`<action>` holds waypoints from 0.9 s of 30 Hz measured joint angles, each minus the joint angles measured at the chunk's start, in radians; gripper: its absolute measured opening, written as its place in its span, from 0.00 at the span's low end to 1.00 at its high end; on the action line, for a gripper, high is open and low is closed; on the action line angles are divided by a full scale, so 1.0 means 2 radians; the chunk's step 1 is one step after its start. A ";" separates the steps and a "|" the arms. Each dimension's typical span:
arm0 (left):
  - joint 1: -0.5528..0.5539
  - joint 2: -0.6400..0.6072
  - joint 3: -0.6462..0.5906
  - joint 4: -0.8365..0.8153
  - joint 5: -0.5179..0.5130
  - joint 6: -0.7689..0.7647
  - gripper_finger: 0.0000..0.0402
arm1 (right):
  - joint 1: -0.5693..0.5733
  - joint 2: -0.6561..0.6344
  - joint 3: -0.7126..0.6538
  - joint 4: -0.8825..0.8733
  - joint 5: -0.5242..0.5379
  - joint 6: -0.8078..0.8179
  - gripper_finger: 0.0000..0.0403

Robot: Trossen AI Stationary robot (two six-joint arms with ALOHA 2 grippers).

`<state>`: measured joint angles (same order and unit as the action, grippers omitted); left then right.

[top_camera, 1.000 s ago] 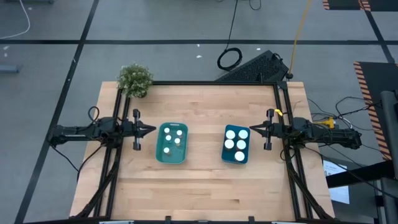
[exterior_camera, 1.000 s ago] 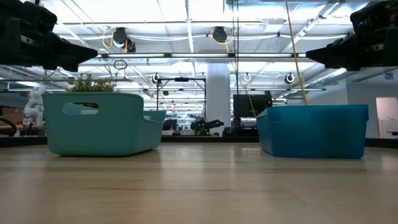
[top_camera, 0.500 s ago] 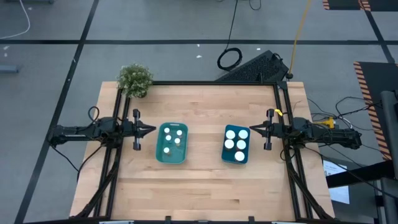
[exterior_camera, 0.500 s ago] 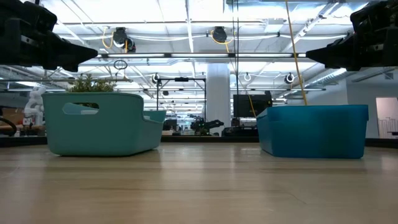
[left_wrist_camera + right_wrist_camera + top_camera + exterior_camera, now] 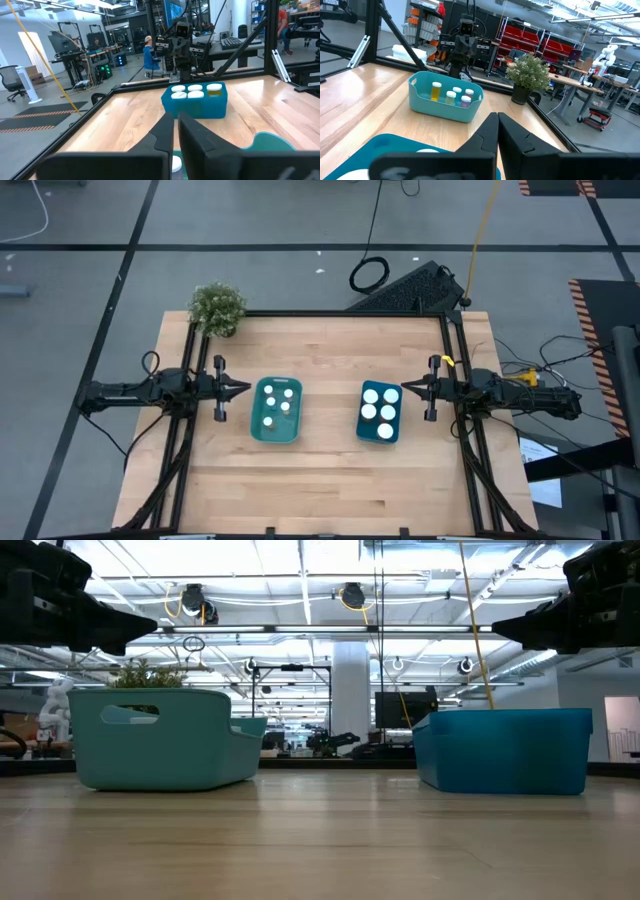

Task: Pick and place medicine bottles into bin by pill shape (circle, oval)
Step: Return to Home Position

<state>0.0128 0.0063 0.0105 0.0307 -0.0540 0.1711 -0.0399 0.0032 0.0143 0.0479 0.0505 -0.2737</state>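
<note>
Several medicine bottles with white caps (image 5: 284, 406) stand in the light teal bin (image 5: 258, 425) left of the table's middle; they also show in the right wrist view as bottles (image 5: 451, 95). Several more white-capped bottles (image 5: 379, 412) fill the darker blue bin (image 5: 361, 430) on the right, seen again in the left wrist view (image 5: 195, 91). My left gripper (image 5: 243, 388) hovers shut just left of the teal bin, pointing at it. My right gripper (image 5: 405, 388) hovers shut just right of the blue bin. Both hold nothing.
A small green potted plant (image 5: 217, 307) stands at the table's far left corner. A black wedge-shaped object lies beyond the far edge. Black frame rails (image 5: 450, 340) run along the table's sides. Bare wood lies near the front edge (image 5: 320, 490).
</note>
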 joint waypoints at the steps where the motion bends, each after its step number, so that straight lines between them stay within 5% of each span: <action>1: 0.000 0.000 0.000 0.000 0.000 0.000 0.08 | 0.000 0.000 0.000 0.000 0.000 0.000 0.00; 27: 0.000 0.000 0.000 0.000 0.000 0.000 0.09 | 0.000 0.000 0.000 0.000 0.000 0.000 0.00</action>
<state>0.0128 0.0063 0.0101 0.0307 -0.0540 0.1715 -0.0395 0.0032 0.0143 0.0479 0.0505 -0.2740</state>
